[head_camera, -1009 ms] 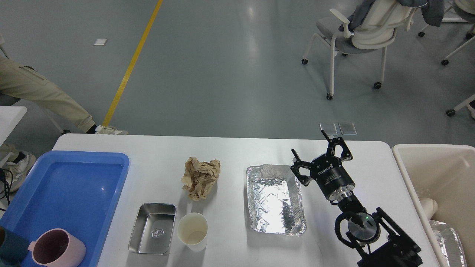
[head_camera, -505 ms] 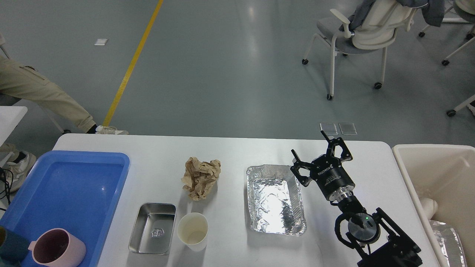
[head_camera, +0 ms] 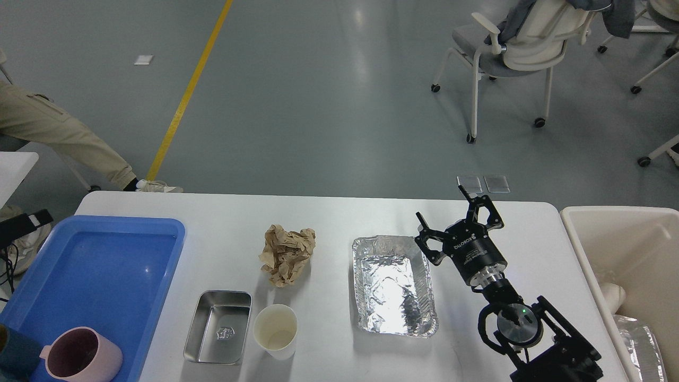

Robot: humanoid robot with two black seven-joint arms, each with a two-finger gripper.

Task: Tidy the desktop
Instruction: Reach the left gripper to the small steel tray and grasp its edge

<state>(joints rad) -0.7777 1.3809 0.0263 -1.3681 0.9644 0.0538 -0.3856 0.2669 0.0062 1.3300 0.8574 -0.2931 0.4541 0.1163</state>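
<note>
Desktop (head_camera: 339, 217): a white tabletop with rounded corners that fills the lower half of the head view and carries every loose item.

Right gripper (head_camera: 457, 213): positioned above the right part of the tabletop, just beside the far right corner of the foil tray (head_camera: 395, 286). Both fingers are spread wide apart and nothing is held between them. The black arm enters from the lower right edge.

Left gripper: partly in view at the far left edge, beside the blue tray.

Items on the tabletop, left to right:
- Blue tray (head_camera: 101, 270), at the left end, overhanging the near left area. A pink mug (head_camera: 82, 355) stands in its near corner, with a dark teal object (head_camera: 13, 353) just beside it at the view's edge.
- Steel tray (head_camera: 218, 327), rectangular and empty, near the front edge.
- Paper cup (head_camera: 275, 331), upright and empty, just beside the right side of the steel tray.
- Crumpled brown paper (head_camera: 287, 254), behind the cup, apart from it.
- Foil tray, rectangular and empty, right of centre, between the paper and the right arm.

Beige bin (head_camera: 620, 254): set against the right end of the tabletop. White and foil-like items lie inside.

Surroundings: a grey floor with a yellow line (head_camera: 188, 90), a white chair (head_camera: 522, 48) on castors at the far right, and a person's leg (head_camera: 63, 132) in beige trousers at the far left.
</note>
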